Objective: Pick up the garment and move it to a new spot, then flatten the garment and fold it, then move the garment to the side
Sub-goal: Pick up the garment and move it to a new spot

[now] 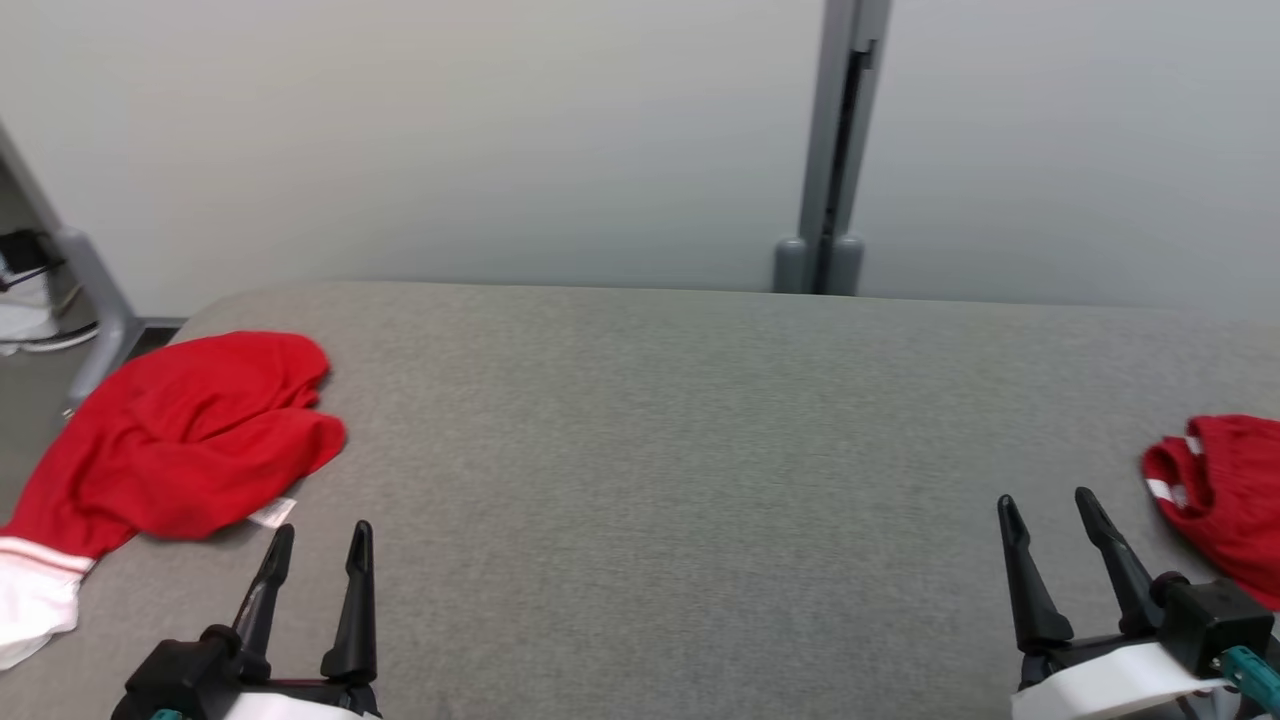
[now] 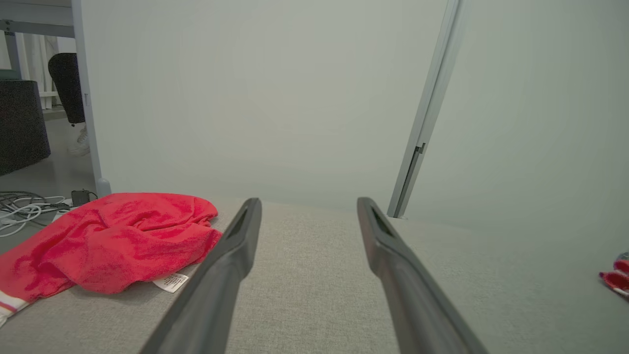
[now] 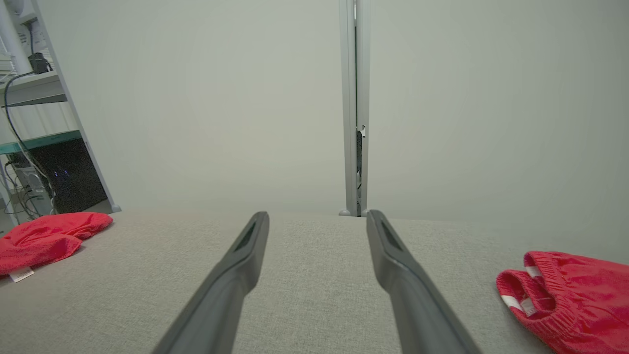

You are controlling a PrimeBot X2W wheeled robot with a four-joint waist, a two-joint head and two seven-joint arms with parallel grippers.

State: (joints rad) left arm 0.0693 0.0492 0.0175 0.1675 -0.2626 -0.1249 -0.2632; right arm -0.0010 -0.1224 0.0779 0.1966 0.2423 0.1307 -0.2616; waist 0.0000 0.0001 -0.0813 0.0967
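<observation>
The crumpled red garment [image 1: 190,450] lies at the grey table's [image 1: 660,450] left edge, white cuff [image 1: 35,600] overhanging; a careless tug could slide it off; a second red garment [image 1: 1225,500] sits far right; left gripper [image 1: 323,530] and right gripper [image 1: 1045,497] stand spread, empty; the left wrist view adds floor cables [image 2: 24,209].

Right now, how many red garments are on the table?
2. One red garment lies crumpled far left on the table; the other garment far right, partly out of frame.
</observation>
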